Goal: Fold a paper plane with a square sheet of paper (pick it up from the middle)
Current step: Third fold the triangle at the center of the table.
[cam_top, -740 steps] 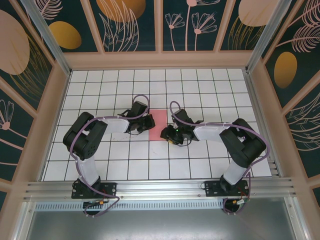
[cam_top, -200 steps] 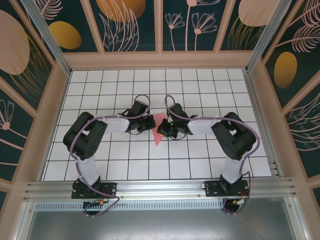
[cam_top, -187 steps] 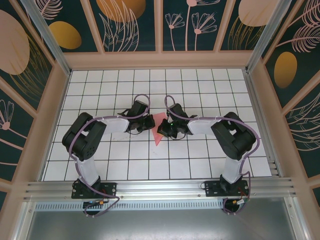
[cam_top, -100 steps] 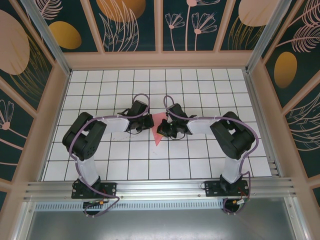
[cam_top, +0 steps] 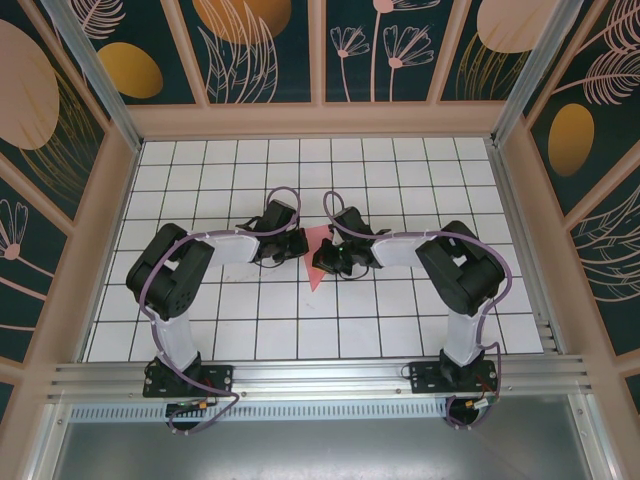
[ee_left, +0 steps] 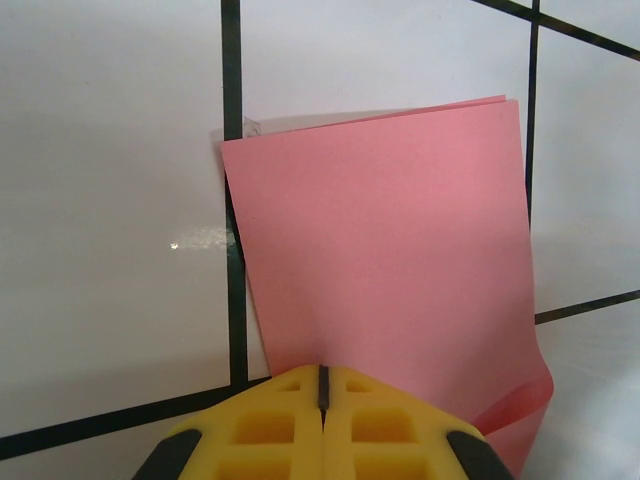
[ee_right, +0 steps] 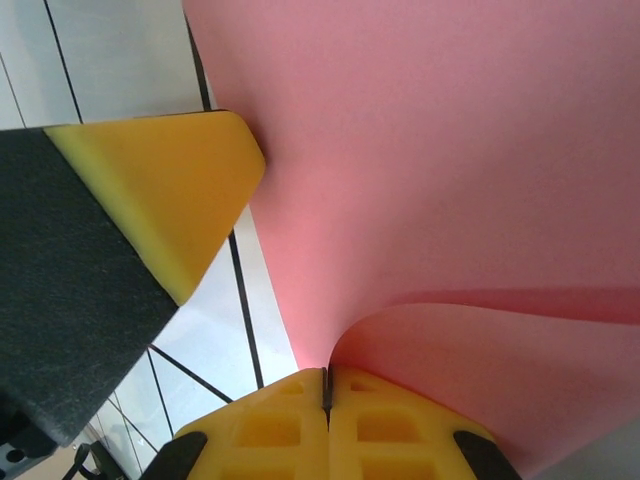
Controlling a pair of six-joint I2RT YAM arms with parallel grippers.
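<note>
We log a robotics lab cell: white gridded table point(cam_top: 400, 330), left arm point(cam_top: 175, 290) and right arm point(cam_top: 465, 290) bolted to an aluminium rail point(cam_top: 320, 378), floral wall panels point(cam_top: 260, 45) around.

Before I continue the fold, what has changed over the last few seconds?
The right gripper swung left and away from the bases, over the square sheet of paper. The paper went from a flat rectangle to a triangular outline, with one flap curled over. The left gripper stayed put, shut, with its tips on the paper's left edge.
</note>
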